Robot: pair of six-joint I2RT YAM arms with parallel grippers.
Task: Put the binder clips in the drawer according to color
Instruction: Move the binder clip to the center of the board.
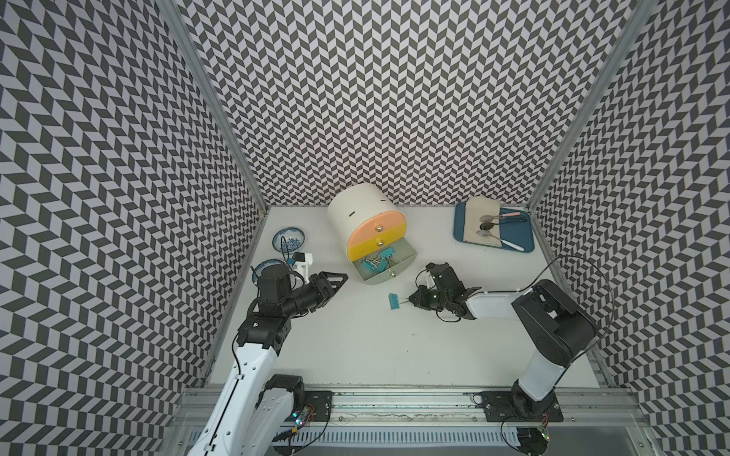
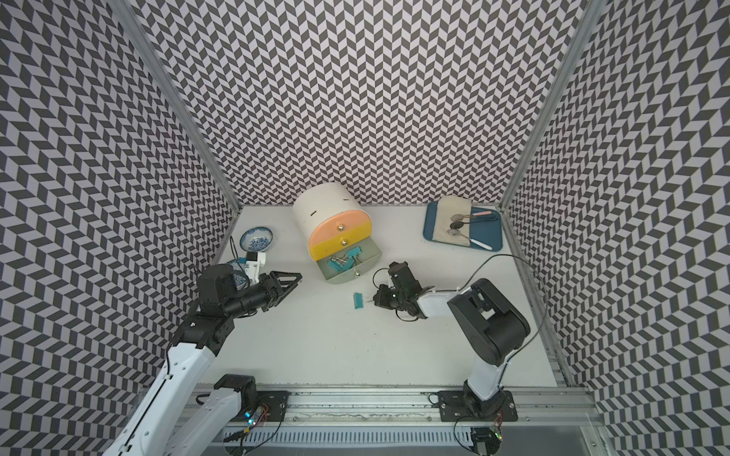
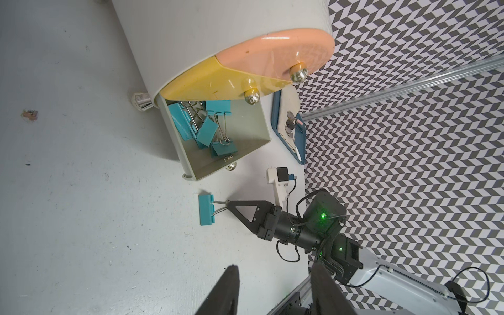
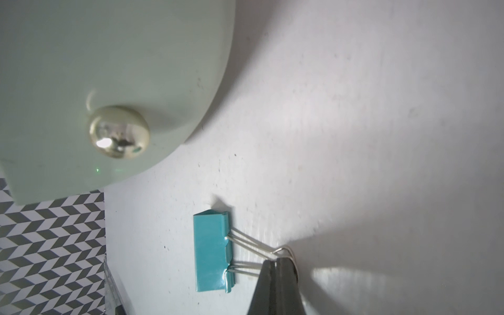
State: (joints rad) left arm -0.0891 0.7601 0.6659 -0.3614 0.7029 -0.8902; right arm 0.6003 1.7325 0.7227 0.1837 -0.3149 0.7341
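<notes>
– Right wrist view: what does the right gripper [image 4: 275, 264] have?
– Its jaws are pinched tight on the wire handles of a teal clip [image 4: 212, 252]. The clip's body sticks out past the fingertips.
– On the table [image 1: 355, 347]?
– Low over it; whether it touches, I cannot tell. It sits just in front of the pulled-out bottom drawer [image 1: 405, 254] of the cabinet [image 1: 355, 209], apart from it. Other clips [image 1: 375, 262], all teal, lie inside.
– Left gripper [image 1: 341, 278]?
– Half open, empty, near the cabinet, well apart from the clip.
– Room?
– White table, black-and-white chevron walls on three sides, a blue tray [image 1: 527, 241] far right, a bowl [image 1: 289, 239] far left.
</notes>
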